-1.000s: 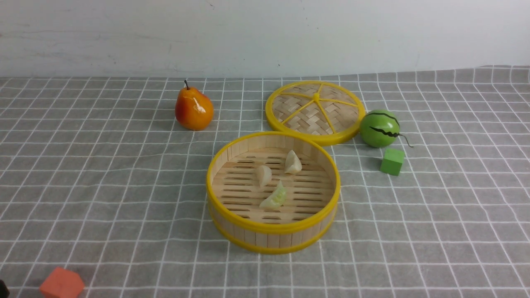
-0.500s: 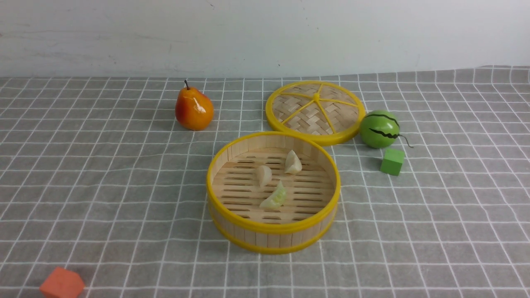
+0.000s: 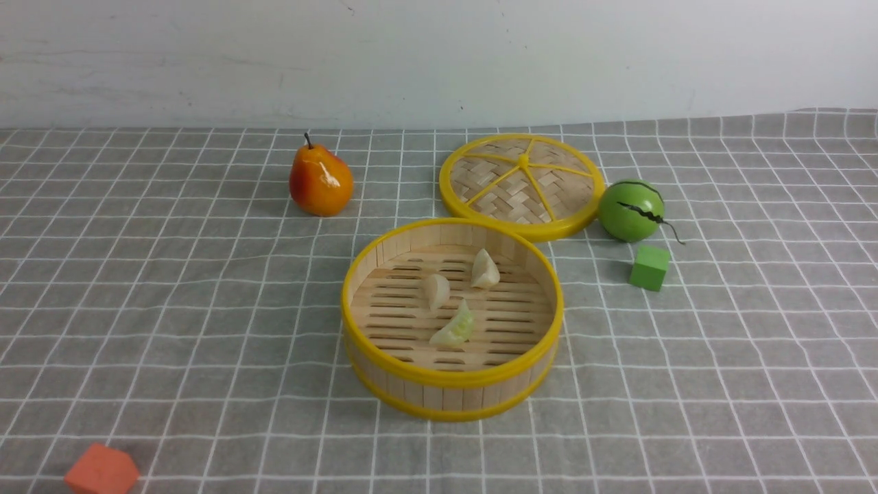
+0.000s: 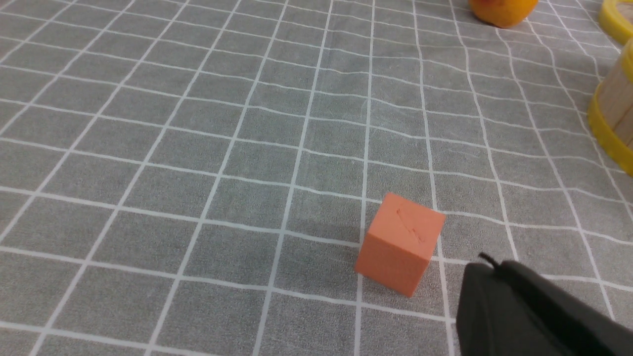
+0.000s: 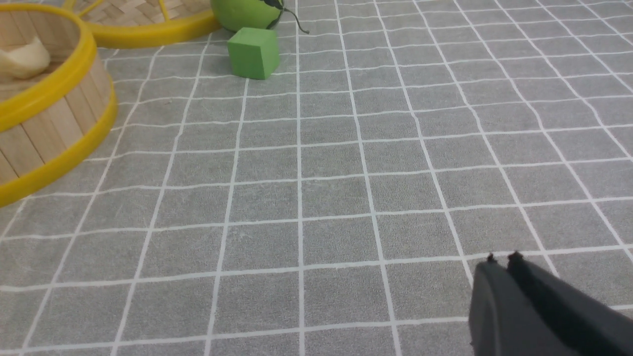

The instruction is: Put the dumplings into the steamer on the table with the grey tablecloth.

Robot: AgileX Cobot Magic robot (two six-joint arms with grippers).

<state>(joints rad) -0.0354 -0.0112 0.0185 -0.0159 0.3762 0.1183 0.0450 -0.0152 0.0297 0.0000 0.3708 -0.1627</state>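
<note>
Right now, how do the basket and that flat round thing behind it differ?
The steamer has tall slat walls and holds three dumplings; the lid is shallow, woven, yellow-spoked and holds nothing. The steamer sits nearer the camera. Both are round, bamboo-coloured and yellow-rimmed.

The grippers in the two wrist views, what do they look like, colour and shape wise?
Only the tips show. The left gripper is matte black, a blunt rounded wedge with a thin dark nub at its end. The right gripper is dark grey-black, two tapered fingers side by side, each tipped with a tiny nub. No cables or markings show.
</note>
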